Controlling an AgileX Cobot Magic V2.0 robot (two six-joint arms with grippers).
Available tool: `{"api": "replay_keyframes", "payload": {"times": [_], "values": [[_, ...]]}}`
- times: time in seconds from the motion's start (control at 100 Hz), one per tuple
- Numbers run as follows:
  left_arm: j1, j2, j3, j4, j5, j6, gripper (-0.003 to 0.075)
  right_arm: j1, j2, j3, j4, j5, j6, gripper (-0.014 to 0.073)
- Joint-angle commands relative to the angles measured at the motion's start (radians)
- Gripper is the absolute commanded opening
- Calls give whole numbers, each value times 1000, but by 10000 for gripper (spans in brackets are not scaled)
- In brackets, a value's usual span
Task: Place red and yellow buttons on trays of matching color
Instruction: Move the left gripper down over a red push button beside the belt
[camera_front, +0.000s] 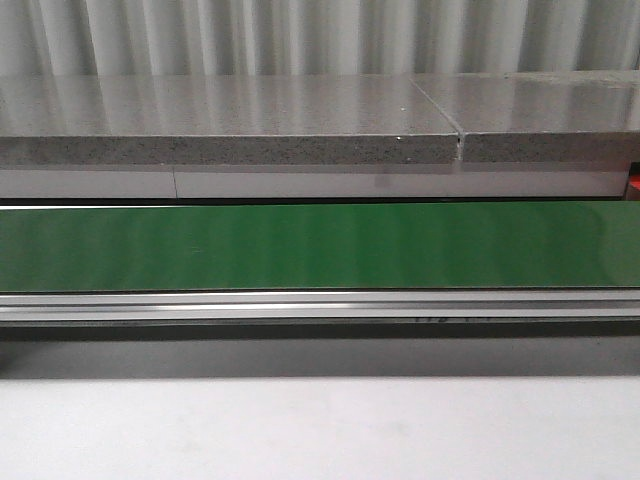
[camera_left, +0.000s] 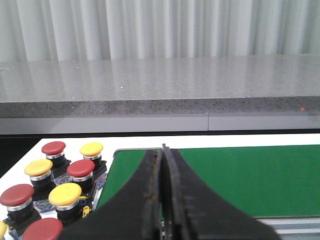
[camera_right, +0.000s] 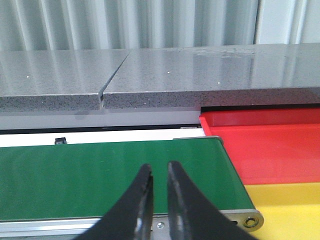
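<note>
Black fingers of the left gripper, nearest in the left wrist view, pressed together with nothing between them. Just beyond their tips: the end of the green conveyor belt, framed by a silver rail.

Buttons, mushroom-headed, on black bases, clustered on the white table at about 9 o'clock from the left gripper, beside the belt's end:
- red button and yellow button, near row, with a further red cap at the picture's lower edge;
- yellow button and red button, middle row;
- red button and yellow button, far row.

Black fingers of the right gripper, nearest in the right wrist view, tips a narrow slit apart, holding nothing. Below and beyond them lies the other end of the green belt.

Trays, at about 3 o'clock from the right gripper, just beside the belt's end: yellow tray nearer, red tray behind it and touching it. Both show no buttons on their visible parts.

Front view: white table in the foreground, then the silver rail, then the green belt running side to side; neither gripper in sight.

Grey speckled stone counter behind the belt, with a seam. Pale pleated curtain farthest.
</note>
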Motion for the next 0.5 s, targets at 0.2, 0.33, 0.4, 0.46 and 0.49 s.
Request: {"api": "replay_keyframes", "payload": {"times": [0.2,0.33,0.4,0.46,0.49], "values": [[2,-30,60,-8,-78,-11,-20,-4,-19,-19,-2,-74,-6,99],[2,-30,60,-8,-81,-11,-20,-4,-19,-19,-2,-74,-6,99],[2,-30,54,-9,-83,-11,-20,-4,-19,-19,-2,-74,-6,99],[2,-30,47,-9,-83,-11,-20,-4,-19,-19,-2,-74,-6,99],[2,-30,44,-9,-83,-11,-20,-4,-19,-19,-2,-74,-6,99]]}}
